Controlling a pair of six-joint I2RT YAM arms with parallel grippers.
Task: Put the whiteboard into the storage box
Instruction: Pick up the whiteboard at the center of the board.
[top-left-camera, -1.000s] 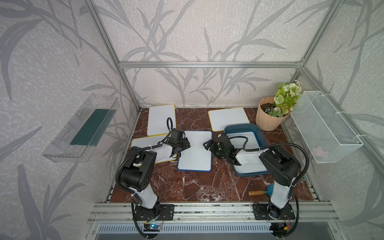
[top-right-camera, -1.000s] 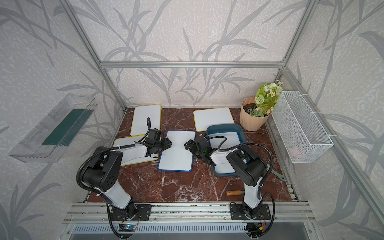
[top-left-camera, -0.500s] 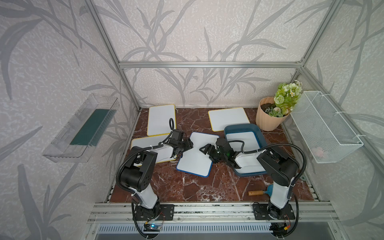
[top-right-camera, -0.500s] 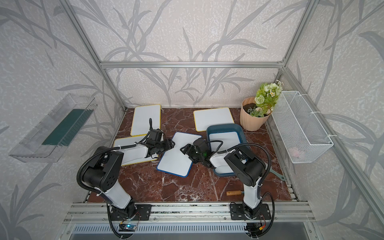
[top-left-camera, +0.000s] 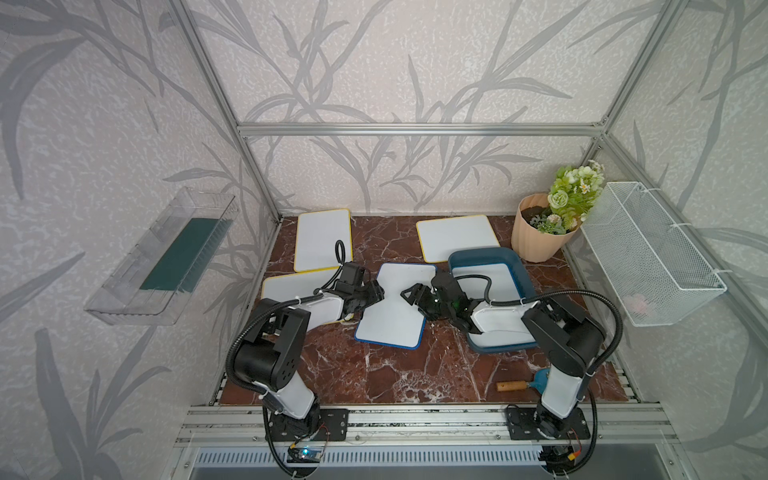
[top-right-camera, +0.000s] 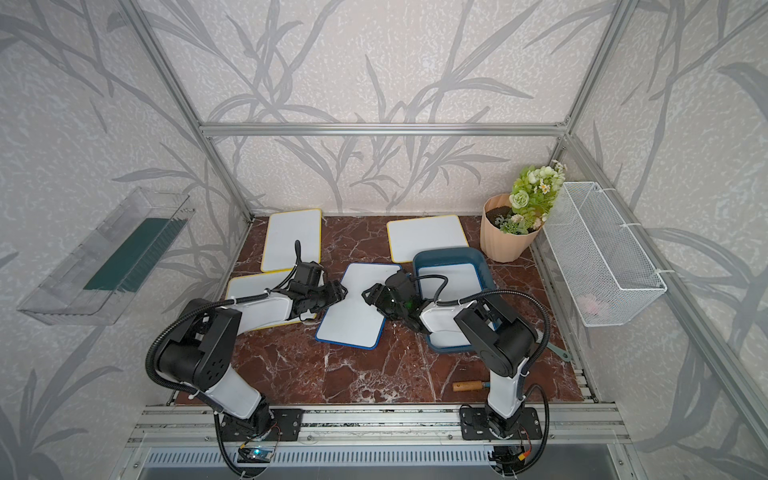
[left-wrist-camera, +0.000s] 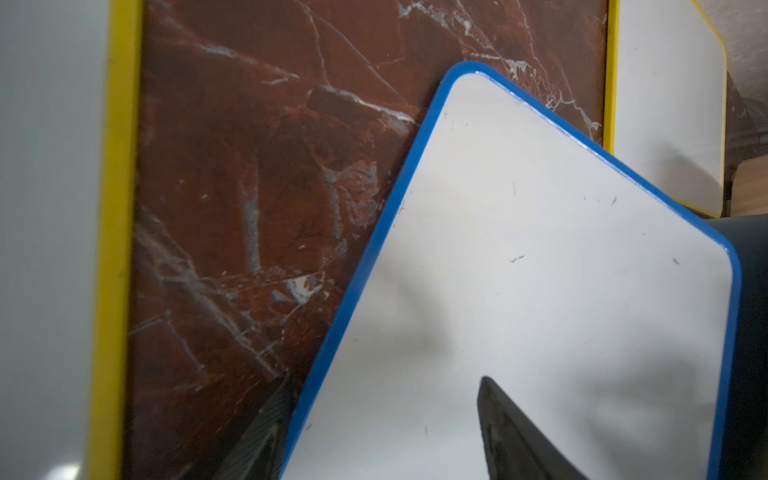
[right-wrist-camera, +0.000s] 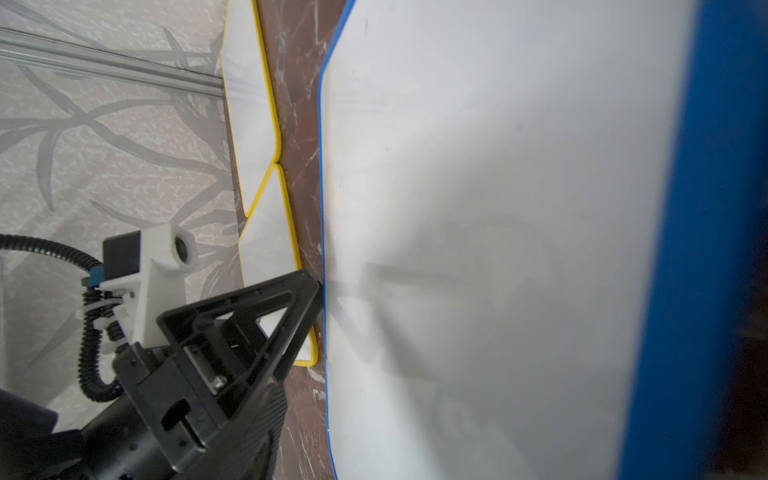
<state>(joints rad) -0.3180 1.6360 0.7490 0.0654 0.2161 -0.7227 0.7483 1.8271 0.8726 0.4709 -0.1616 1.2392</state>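
A blue-rimmed whiteboard (top-left-camera: 390, 318) (top-right-camera: 353, 318) lies slanted on the marble floor, with its far corner by the storage box (top-left-camera: 478, 252) (top-right-camera: 449, 251). That dark teal tray holds another white board (top-left-camera: 503, 274). My left gripper (top-left-camera: 376, 293) (left-wrist-camera: 384, 380) is open at the board's left edge. One finger is over the white face (left-wrist-camera: 540, 270) and the other is beside the blue rim. My right gripper (top-left-camera: 409, 293) (top-right-camera: 370, 293) is open over the board's right edge. Its own fingers are out of the right wrist view, where the whiteboard (right-wrist-camera: 478, 208) fills about the right half of the frame.
Yellow-rimmed boards lie at the back left (top-left-camera: 324, 239), back middle (top-left-camera: 457, 237) and under my left arm (top-left-camera: 291, 286). A flower pot (top-left-camera: 536, 232) stands behind the box. A wire basket (top-left-camera: 652, 257) and a clear bin (top-left-camera: 166, 257) hang on the side walls. A wooden-handled tool (top-left-camera: 511, 386) lies front right.
The blue-rimmed board has turned from square to slanted, its far end swinging toward the box. My right gripper moved left onto its right edge and narrowed. The left gripper hardly moved.
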